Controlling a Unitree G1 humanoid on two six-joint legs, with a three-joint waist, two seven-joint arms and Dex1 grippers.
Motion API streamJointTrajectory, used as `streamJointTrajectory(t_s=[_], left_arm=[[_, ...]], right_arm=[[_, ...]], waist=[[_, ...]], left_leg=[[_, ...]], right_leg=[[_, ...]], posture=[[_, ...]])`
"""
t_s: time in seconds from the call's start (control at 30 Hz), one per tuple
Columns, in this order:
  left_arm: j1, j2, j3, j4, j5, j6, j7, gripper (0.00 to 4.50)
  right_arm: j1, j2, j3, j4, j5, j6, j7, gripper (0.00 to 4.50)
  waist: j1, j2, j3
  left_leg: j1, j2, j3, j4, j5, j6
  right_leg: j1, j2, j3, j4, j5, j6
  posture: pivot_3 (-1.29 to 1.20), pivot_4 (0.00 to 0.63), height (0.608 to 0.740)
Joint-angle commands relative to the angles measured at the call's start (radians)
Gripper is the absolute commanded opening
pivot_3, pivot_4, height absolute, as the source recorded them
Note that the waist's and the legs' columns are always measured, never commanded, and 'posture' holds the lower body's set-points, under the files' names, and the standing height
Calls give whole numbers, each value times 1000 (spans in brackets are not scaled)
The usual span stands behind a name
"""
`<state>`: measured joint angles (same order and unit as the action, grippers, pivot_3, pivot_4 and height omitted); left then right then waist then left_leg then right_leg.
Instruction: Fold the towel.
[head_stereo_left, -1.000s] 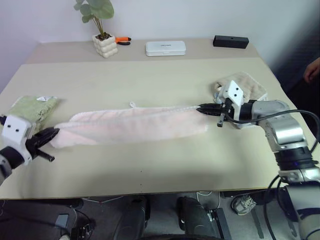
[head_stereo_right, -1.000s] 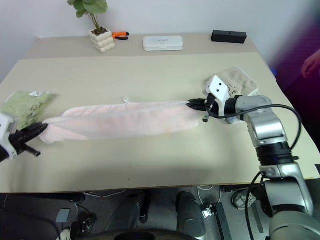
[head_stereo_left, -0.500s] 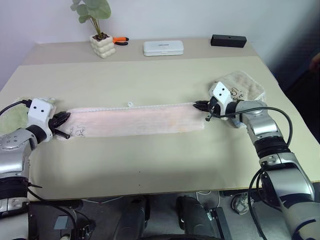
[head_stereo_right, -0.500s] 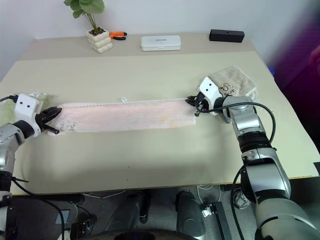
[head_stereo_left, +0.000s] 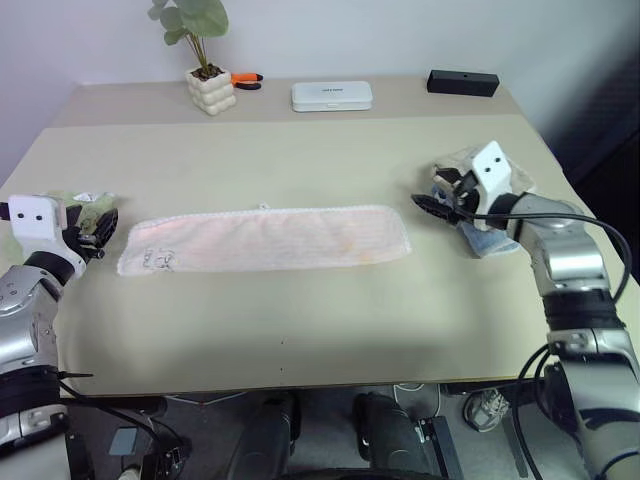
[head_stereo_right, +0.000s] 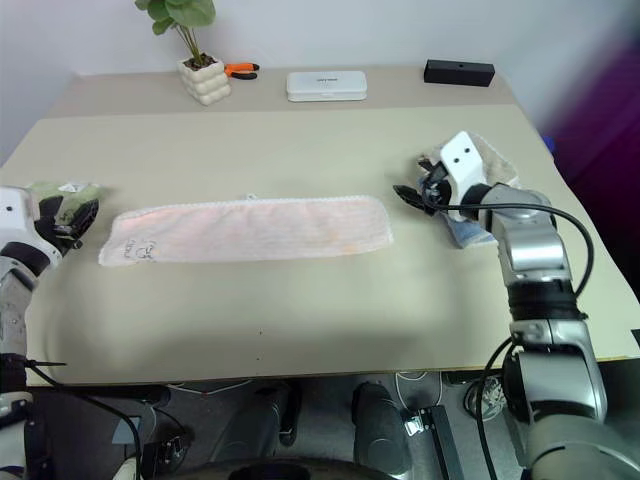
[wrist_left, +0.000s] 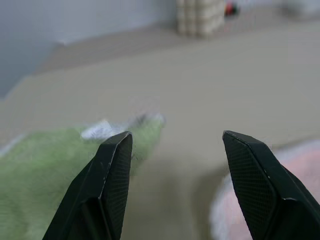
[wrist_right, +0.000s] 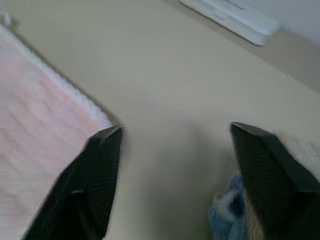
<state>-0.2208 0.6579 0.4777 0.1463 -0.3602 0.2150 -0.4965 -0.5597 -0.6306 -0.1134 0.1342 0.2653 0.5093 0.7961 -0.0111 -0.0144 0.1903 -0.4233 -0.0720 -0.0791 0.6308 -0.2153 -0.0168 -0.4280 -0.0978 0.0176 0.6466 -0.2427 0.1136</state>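
Lying flat at table (head_stereo_left: 300, 330) centre, the towel (head_stereo_left: 265, 239) forms a long strip. Left gripper (wrist_left: 177, 150) at 9 o'clock and right gripper (wrist_right: 172, 145) at 3 o'clock are spread, empty.

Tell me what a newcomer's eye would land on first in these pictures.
The pink towel stands out first: a long folded strip lying flat across the middle of the table. At its two ends the left gripper and right gripper stand clear of it with jaws open, the left by a green towel, the right by a beige towel.
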Motion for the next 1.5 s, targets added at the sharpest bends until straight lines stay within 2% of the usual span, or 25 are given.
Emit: streamJointTrajectory(t_s=[0.03,0.17,0.3,0.43,0.57,0.67,0.77,0.8,0.83,0.9,0.93,1.07,1.17,1.33,1.4,1.5], left_arm=[[62,-36,-115,-240,-15,24,-44,2898],[106,-123,-360,-466,-8,72,-94,2898],[99,-183,-526,-530,20,80,-123,2898],[78,-231,-559,-539,-17,102,-130,2898],[73,-235,-564,-539,-37,115,-157,2898],[78,-219,-521,-538,-43,111,-158,2898],[76,-220,-489,-531,-51,112,-142,2898],[78,-221,-478,-531,-55,113,-137,2898],[80,-222,-470,-533,-58,115,-134,2898],[85,-226,-461,-537,-60,116,-128,2898],[90,-227,-460,-539,-58,116,-126,2898],[105,-236,-457,-545,-60,115,-116,2898],[107,-244,-461,-541,-56,110,-112,2898],[91,-244,-452,-501,-46,99,-109,2898],[77,-233,-441,-465,-35,86,-119,2898],[68,-223,-440,-439,-26,72,-128,2898]], right_arm=[[97,24,-104,-258,160,267,-75,4464],[249,129,-171,-476,267,518,-236,4464],[298,275,-279,-579,354,726,-401,4464],[283,394,-348,-631,400,865,-511,4464],[220,524,-388,-592,379,921,-632,4464],[128,642,-448,-448,345,878,-738,4464],[78,675,-479,-355,324,814,-791,4464],[61,680,-487,-326,319,789,-807,3937],[50,682,-490,-306,318,771,-819,3652],[37,682,-488,-285,322,743,-834,2662],[32,681,-490,-283,330,736,-839,1985],[12,670,-521,-303,381,736,-853,43],[11,613,-530,-342,411,761,-844,43],[42,389,-489,-399,448,794,-725,43],[69,237,-443,-435,457,795,-628,43],[98,129,-384,-456,459,771,-554,43]], waist=[[0,0,0],[3,-1,-1],[-6,1,-2],[-4,2,-2],[-4,2,-2],[-7,2,-3],[-7,2,-3],[-8,2,-3],[-7,2,-3],[-7,2,-3],[-7,2,-3],[-8,2,-3],[-5,3,-3],[-2,4,-2],[-2,4,-2],[-9,4,-2]], left_leg=[[0,0,0,0,0,0],[0,0,0,0,0,0],[1,0,1,0,0,0],[2,2,1,0,0,0],[2,1,1,0,0,0],[2,1,1,0,0,0],[4,1,1,0,0,0],[5,1,1,0,0,0],[6,1,1,0,0,0],[6,1,1,0,0,0],[6,1,1,0,0,0],[6,1,1,-1,0,1],[6,1,1,-1,0,1],[4,0,1,0,0,1],[4,0,1,0,0,1],[4,0,1,0,0,1]], right_leg=[[0,0,0,0,0,0],[1,0,1,0,0,0],[0,1,2,0,0,0],[0,2,1,1,0,-1],[1,4,1,1,0,0],[1,4,1,1,0,0],[3,5,1,1,0,-1],[3,5,1,1,0,-1],[4,5,1,1,0,0],[5,5,1,1,0,-1],[5,5,1,1,0,-1],[5,5,1,1,0,0],[5,5,1,1,0,0],[5,3,1,-1,-1,0],[5,3,0,-1,-1,0],[5,3,0,-1,-1,0]], posture=[[0,150,729],[0,150,729],[0,150,729],[0,150,729],[0,150,729],[0,150,729],[0,150,729],[0,150,729],[0,150,729],[0,150,729],[0,150,729],[0,150,729],[0,150,729],[0,150,729],[0,150,729],[0,150,729]])
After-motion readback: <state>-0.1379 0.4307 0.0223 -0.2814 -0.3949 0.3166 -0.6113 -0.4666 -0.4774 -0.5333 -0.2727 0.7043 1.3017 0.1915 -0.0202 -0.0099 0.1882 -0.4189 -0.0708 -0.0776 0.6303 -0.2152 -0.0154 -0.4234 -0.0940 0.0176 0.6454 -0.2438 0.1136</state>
